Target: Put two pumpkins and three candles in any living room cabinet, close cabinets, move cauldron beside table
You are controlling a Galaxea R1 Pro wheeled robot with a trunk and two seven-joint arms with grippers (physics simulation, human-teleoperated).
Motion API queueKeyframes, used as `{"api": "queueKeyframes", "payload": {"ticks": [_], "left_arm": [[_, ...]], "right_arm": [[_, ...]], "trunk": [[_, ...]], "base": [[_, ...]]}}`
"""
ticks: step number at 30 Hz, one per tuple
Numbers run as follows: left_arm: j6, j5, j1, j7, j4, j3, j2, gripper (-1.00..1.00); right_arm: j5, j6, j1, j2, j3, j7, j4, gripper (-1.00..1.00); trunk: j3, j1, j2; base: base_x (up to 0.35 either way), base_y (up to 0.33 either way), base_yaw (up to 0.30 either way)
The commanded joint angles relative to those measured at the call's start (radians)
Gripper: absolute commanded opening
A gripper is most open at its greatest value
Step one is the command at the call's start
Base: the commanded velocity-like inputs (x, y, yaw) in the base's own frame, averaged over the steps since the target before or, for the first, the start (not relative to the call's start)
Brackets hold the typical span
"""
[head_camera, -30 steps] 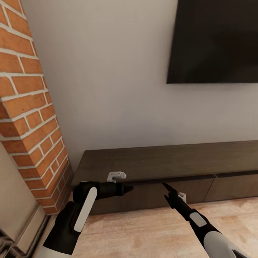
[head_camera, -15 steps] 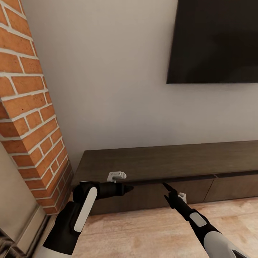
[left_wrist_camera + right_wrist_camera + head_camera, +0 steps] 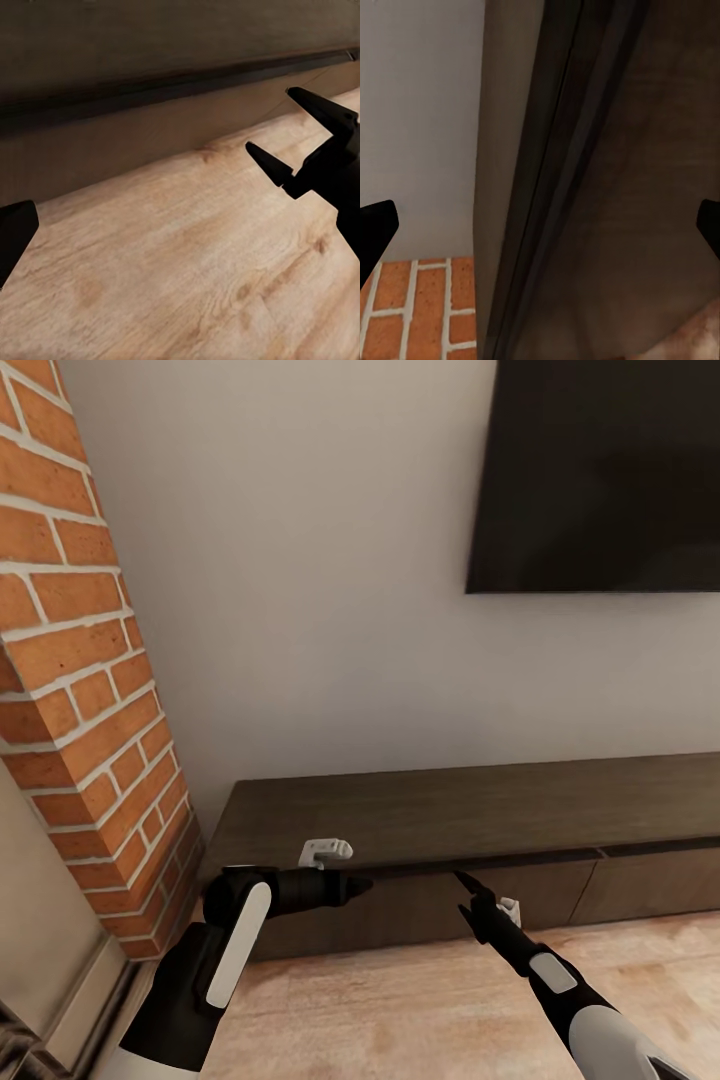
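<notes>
A: Where is the cabinet sitting right now?

B: The long, low, dark brown wooden cabinet (image 3: 450,825) is stretching from about half past seven out toward four o'clock in the head view, running along the foot of the pale grey wall (image 3: 300,560). Its plain drawer fronts are looking flush and shut, with a thin dark gap running under the top board.

A: And the arms?

B: The left gripper (image 3: 355,884) is pointing toward three o'clock, hovering just in front of the upper edge of the leftmost drawer front. Its fingers are standing wide open: one dark tip is showing in the left wrist view, out at the left edge, and whether the other is showing too I cannot tell.

A: The right one?

B: The right gripper (image 3: 462,879) is reaching up toward eleven o'clock, its tip near that same dark gap. In the left wrist view it (image 3: 300,139) is showing two black fingers spread apart, grasping nothing, above the light wooden floor (image 3: 187,262).

A: What else is showing?

B: A red brick column (image 3: 80,690) is standing at nine o'clock, and a large black flat screen (image 3: 600,470) is hanging on the wall at one o'clock. The right wrist view is looking close along the cabinet (image 3: 600,180), with brick beside it.
</notes>
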Motion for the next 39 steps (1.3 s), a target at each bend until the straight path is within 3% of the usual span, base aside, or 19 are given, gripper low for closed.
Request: {"api": "queueKeyframes", "payload": {"ticks": [1, 26, 36, 39], "left_arm": [[0.004, -0.010, -0.001, -0.010, 0.000, 0.001, 0.000, 1.00], [0.004, -0.013, -0.001, -0.009, -0.003, -0.001, 0.000, 1.00], [0.004, -0.011, -0.001, -0.009, -0.005, -0.001, 0.000, 1.00], [0.004, -0.011, -0.001, -0.009, -0.005, -0.001, 0.000, 1.00]], "right_arm": [[-0.006, 0.008, -0.001, 0.000, -0.003, 0.001, 0.000, 1.00], [-0.009, 0.008, -0.001, -0.002, -0.002, 0.019, 0.001, 1.00], [-0.055, 0.011, 0.001, -0.023, 0.000, 0.045, 0.003, 1.00], [-0.061, 0.011, 0.001, -0.024, 0.000, 0.046, 0.003, 1.00]], "trunk": [[-0.001, 0.000, 0.000], [-0.001, 0.000, 0.000], [-0.040, 0.004, -0.003], [-0.040, 0.004, -0.003]], "base": [[0.156, 0.000, 0.000], [0.040, -0.037, 0.000], [0.000, 0.000, 0.000], [0.000, 0.000, 0.000]]}}
